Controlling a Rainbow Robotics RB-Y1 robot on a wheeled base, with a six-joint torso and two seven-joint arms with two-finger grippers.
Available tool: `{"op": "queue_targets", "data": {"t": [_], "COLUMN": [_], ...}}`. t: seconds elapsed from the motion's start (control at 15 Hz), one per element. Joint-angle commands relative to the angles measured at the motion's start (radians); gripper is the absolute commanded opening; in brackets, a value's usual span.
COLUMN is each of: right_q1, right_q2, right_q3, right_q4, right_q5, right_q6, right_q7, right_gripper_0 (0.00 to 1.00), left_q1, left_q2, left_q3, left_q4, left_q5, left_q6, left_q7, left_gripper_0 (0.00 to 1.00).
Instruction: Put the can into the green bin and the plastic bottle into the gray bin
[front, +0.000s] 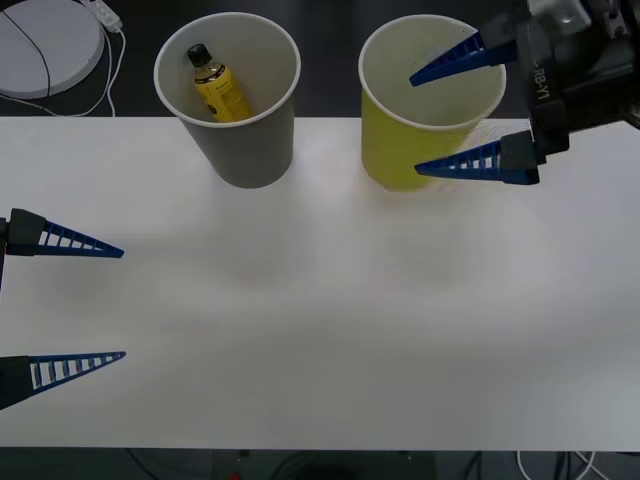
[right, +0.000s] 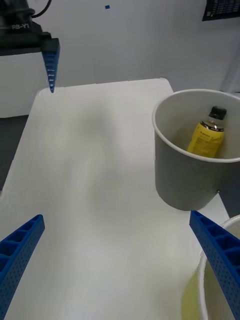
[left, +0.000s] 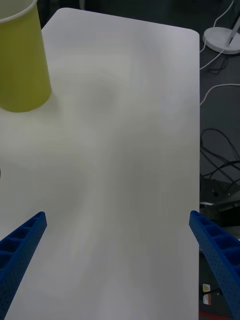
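White table (front: 320, 330), plastic bottle (front: 220, 88) inside gray bin (front: 245, 150), spread right hand (front: 412, 122) straddling green bin (front: 395, 150).

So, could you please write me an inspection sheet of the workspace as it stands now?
Surface: white table, bare between the arms.
Job's things: plastic bottle leaning inside the gray bin; green bin upright beside it; whether a can lies inside cannot be told.
Clutter: nothing seen on the table.
Hands: left hand open, raised over the table's left edge, holding nothing; right hand open, raised at the green bin's rim, holding nothing.
Cables: white cord by a round white base behind the table; more cables on the floor beside it.
Surroundings: dark floor, white wall.
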Motion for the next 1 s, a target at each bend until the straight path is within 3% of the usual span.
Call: {"op": "queue_targets", "data": {"t": [0.07, 0.6, 1.0], "right_q1": [0.114, 0.39, 0.656], "right_q2": [-0.01, -0.031, -0.043], "right_q3": [-0.092, -0.29, -0.451], "right_q4": [-0.017, -0.043, -0.178], "right_q5": [-0.036, -0.132, -0.157], "right_q6": [-0.063, -0.193, -0.192], "right_q7": [0.106, 0.354, 0.397], "right_gripper_0": [1.0, 1.0, 1.0], "left_q1": [0.0, 0.0, 0.0], "left_q2": [0.0, 0.0, 0.0], "left_q3": [0.0, 0.0, 0.0], "left_q4": [0.0, 0.0, 0.0], "left_q5": [0.0, 0.0, 0.0], "left_q6": [0.0, 0.0, 0.0], "left_q7": [0.0, 0.0, 0.0], "left_gripper_0": [1.0, 1.0, 1.0]}}
